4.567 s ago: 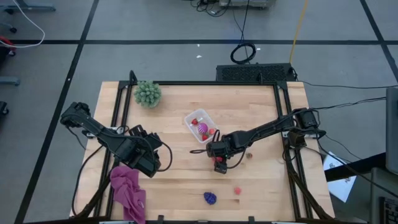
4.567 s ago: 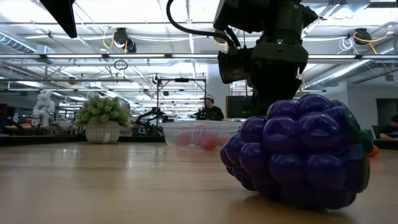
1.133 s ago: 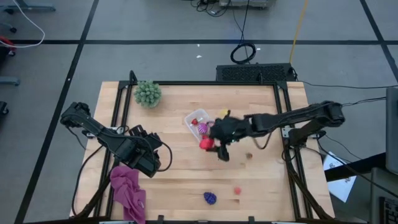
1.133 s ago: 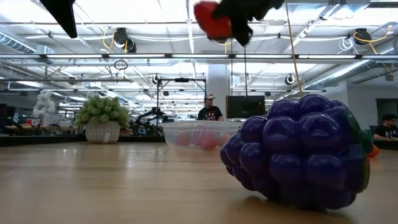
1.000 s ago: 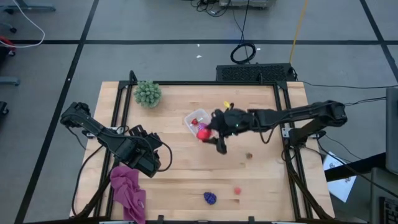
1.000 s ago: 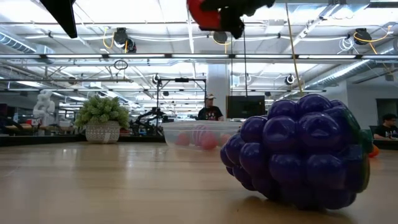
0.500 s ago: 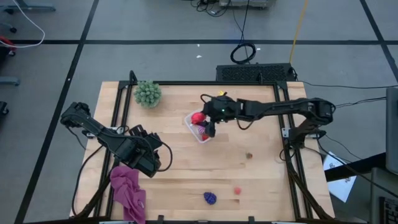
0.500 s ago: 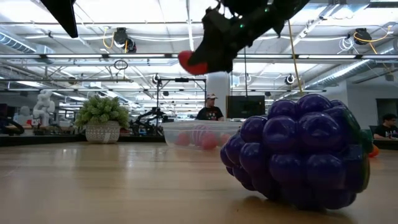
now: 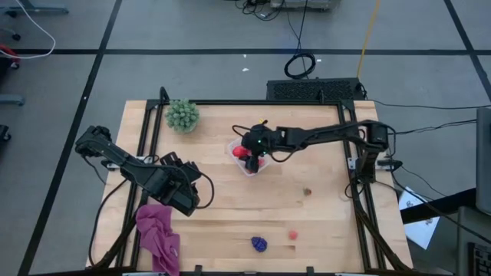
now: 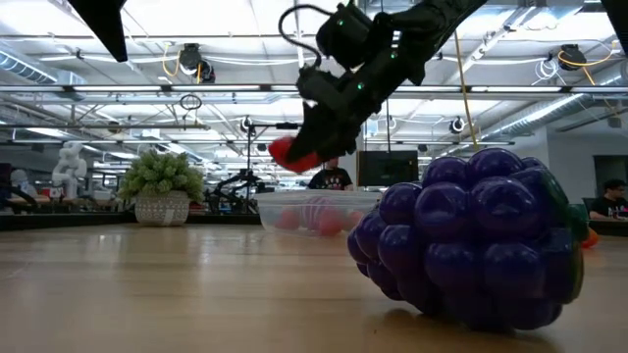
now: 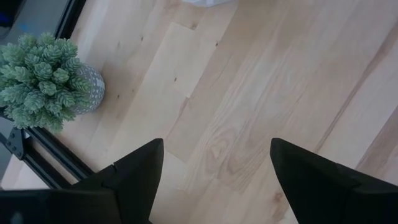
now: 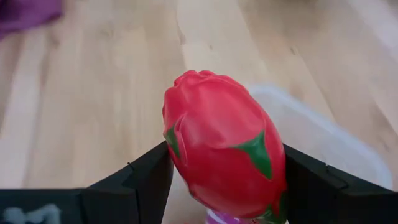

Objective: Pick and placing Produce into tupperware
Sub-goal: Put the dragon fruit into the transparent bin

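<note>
Over the wooden worktop (image 9: 230,207), the right gripper (image 12: 224,180) clamps a red dragon fruit (image 12: 221,143) above the tupperware (image 9: 247,167). Best lower before releasing. The left gripper (image 11: 214,165) waits, spread wide.

A red fruit (image 12: 224,143) with green leaf tips, a clear box (image 9: 247,156) holding pink and red pieces, a dark purple berry cluster (image 10: 476,245), a pale green plant (image 9: 182,115), a magenta cloth (image 9: 159,238), light wood table (image 9: 307,222).
</note>
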Controlling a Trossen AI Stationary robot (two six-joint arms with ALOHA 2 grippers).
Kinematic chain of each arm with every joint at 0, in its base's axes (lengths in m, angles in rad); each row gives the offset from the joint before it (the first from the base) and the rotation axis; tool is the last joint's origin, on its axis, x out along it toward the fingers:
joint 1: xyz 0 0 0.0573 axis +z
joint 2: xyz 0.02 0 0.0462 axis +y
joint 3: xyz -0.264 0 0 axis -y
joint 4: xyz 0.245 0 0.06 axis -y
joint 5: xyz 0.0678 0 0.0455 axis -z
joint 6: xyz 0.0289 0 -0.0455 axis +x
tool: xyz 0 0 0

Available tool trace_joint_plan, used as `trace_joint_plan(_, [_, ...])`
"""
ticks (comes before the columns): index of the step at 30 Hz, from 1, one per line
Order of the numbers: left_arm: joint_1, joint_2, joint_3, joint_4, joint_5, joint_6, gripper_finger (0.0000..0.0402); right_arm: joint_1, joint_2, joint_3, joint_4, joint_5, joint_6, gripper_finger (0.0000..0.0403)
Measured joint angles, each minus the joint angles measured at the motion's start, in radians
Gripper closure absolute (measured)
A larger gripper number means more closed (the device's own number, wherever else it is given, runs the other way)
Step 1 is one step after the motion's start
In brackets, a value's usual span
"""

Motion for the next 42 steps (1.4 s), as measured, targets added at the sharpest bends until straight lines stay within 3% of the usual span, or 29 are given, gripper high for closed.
trace_joint_plan(42, [0.000, 0.000, 0.000, 0.001, -0.011, -0.002, 0.0105, -0.012, 0.003, 0.000, -0.157, 0.002, -0.017, 0.0165])
